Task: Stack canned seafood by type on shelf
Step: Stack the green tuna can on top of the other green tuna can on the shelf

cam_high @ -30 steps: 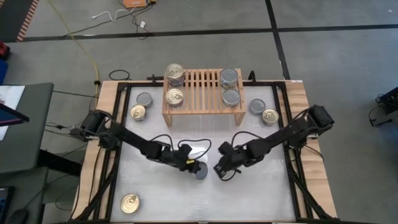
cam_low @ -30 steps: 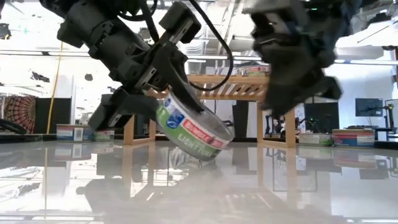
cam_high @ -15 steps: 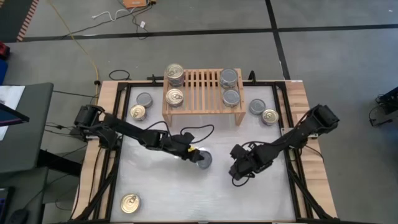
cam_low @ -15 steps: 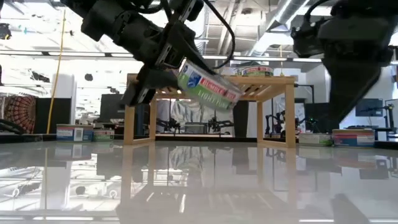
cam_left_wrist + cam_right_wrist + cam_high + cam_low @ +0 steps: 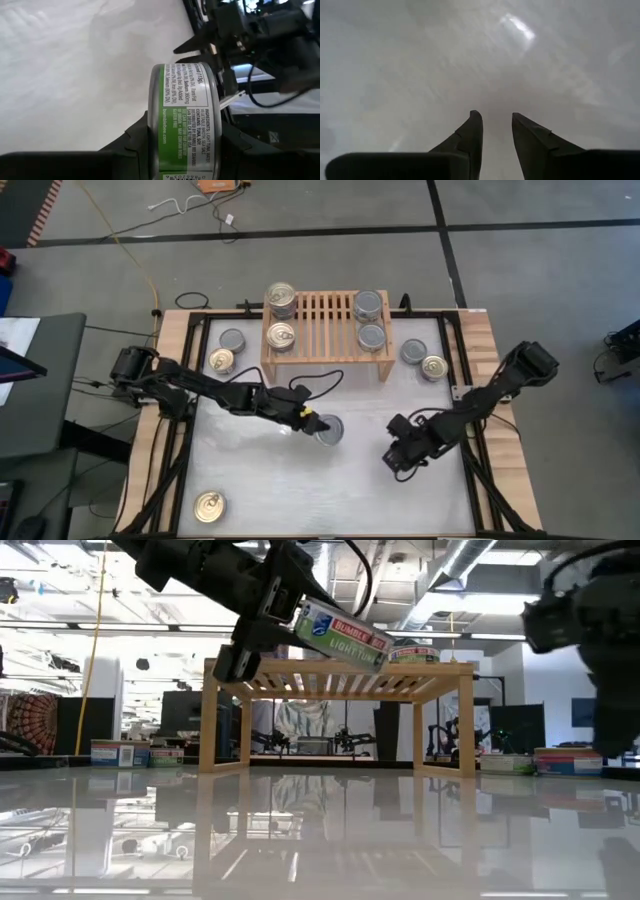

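My left gripper (image 5: 318,426) is shut on a silver-topped can (image 5: 329,430) with a green and white label (image 5: 340,635). It holds the can in the air in front of the light-wood shelf (image 5: 325,352). On the shelf, gold-topped cans (image 5: 281,300) (image 5: 281,335) stand at the left and silver-topped cans (image 5: 368,305) (image 5: 372,336) at the right. My right gripper (image 5: 497,131) is open over bare table near the right side (image 5: 402,456). My left gripper pinches the can between its two fingers, one on each flat end (image 5: 154,125), and the label wall shows between them. The fingers (image 5: 131,142) come from the table's left, slanting a little down. The can hangs clear of the table, tilted.
Loose cans stand on the table: a silver one (image 5: 232,340) and a gold one (image 5: 221,360) left of the shelf, a silver one (image 5: 413,351) and a gold one (image 5: 434,367) right of it, and a gold one (image 5: 208,506) at the near left corner.
My left gripper has risen with the can and gone toward the far edge, up to about the height of the shelf's top, and the can is less tilted. My right gripper has drawn away from the can toward the table's right edge.
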`<move>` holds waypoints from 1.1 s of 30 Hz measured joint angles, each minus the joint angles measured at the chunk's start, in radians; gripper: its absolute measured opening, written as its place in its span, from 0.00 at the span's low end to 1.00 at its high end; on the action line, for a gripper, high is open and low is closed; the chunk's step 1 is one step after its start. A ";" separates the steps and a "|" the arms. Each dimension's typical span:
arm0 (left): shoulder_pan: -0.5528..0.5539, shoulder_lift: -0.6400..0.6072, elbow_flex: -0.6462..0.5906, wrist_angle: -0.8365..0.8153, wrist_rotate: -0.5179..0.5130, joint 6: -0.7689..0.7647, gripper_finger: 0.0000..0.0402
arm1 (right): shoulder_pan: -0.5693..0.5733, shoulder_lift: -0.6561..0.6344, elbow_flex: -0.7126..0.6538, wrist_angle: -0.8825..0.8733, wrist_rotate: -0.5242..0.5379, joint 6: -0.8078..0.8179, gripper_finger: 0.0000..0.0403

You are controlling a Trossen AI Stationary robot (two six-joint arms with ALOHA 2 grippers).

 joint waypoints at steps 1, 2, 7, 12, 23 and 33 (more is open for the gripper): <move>0.000 0.000 0.000 0.006 0.004 -0.001 0.34 | 0.009 -0.025 -0.031 0.044 0.000 0.014 0.32; 0.000 0.000 0.000 0.011 0.006 -0.001 0.34 | 0.015 -0.047 -0.057 0.081 0.000 0.019 0.32; 0.003 0.001 0.007 0.067 0.007 0.000 0.34 | 0.027 -0.122 -0.142 0.213 0.029 0.013 0.32; 0.023 0.001 0.059 0.070 0.008 0.047 0.34 | 0.007 -0.127 -0.159 0.242 0.033 0.010 0.32; 0.101 0.001 0.239 -0.056 0.044 0.135 0.34 | -0.028 -0.103 -0.159 0.279 0.033 -0.025 0.32; 0.200 0.001 0.379 -0.174 0.055 0.195 0.34 | -0.028 -0.103 -0.159 0.290 0.033 -0.044 0.32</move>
